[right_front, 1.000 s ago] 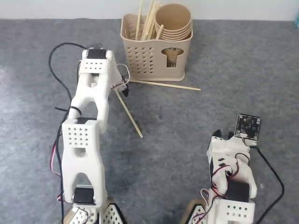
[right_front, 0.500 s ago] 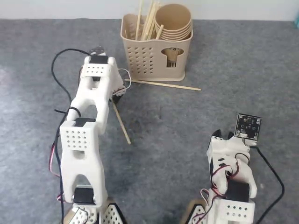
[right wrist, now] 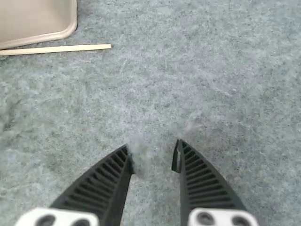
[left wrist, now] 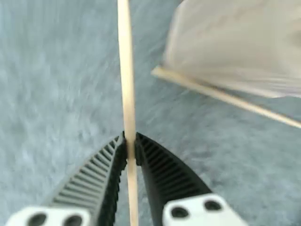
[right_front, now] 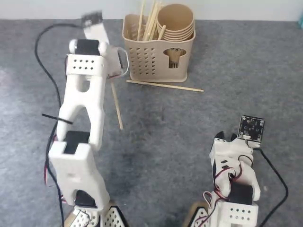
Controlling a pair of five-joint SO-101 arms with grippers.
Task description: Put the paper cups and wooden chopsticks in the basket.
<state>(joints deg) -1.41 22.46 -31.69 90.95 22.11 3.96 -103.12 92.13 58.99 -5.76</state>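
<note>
- Left gripper (left wrist: 130,141) is clamped tight on one chopstick (left wrist: 124,70), just left of the basket (right_front: 158,61).
- Basket at far centre, with stacked paper cups (right_front: 175,19) and bundled chopsticks (right_front: 150,19) inside.
- Second chopstick (right_front: 165,86) lies flat on the carpet (right_front: 189,132), just near of the basket.
- Right gripper (right wrist: 153,153), near right: jaws partly apart, holding nothing.

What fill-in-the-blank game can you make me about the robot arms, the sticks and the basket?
1. The left gripper is shut on a wooden ____.
2. The basket holds a stack of paper ____.
3. The right gripper is ____ and holds nothing.

Missing words: chopstick; cups; open.
</note>
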